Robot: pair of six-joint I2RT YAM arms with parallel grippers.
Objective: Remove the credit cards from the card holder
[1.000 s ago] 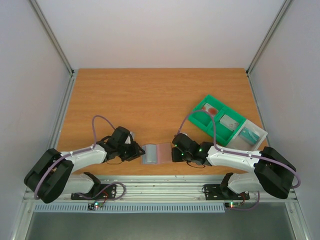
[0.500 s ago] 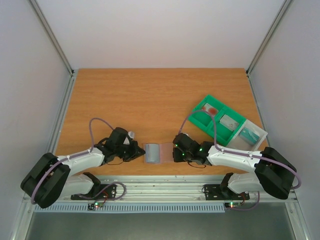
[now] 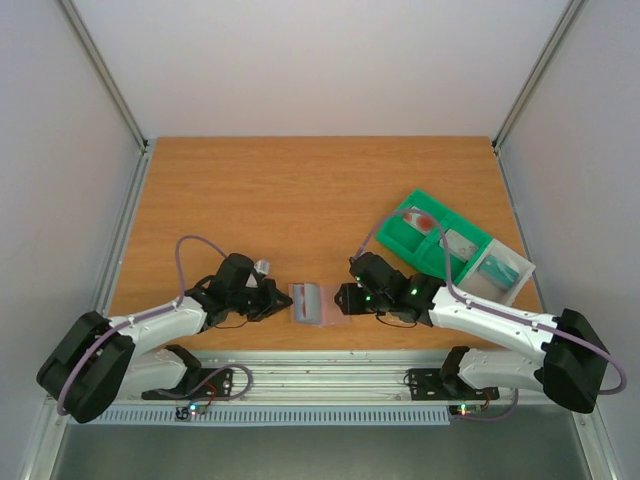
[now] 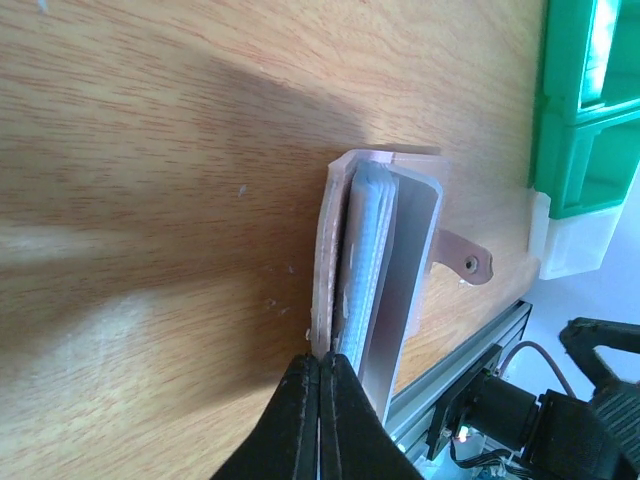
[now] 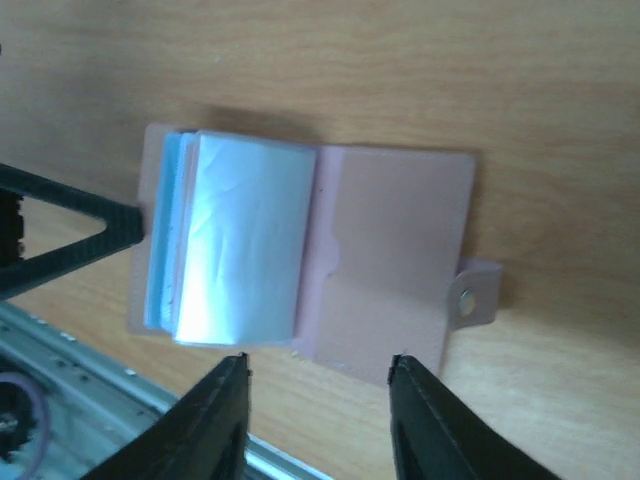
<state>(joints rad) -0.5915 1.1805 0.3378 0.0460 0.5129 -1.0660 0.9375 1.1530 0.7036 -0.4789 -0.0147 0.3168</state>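
Gripping is confirmed: card holder (image 5: 390,260) edge clenched by left pincer (image 4: 320,372); right pincer (image 5: 318,365) released above it; extraction judged unfinished.

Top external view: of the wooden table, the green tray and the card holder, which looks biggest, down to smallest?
1. table, by far the largest
2. green tray
3. card holder, clearly smallest

Both smaller things lie on the table, so nearness hardly skews this.
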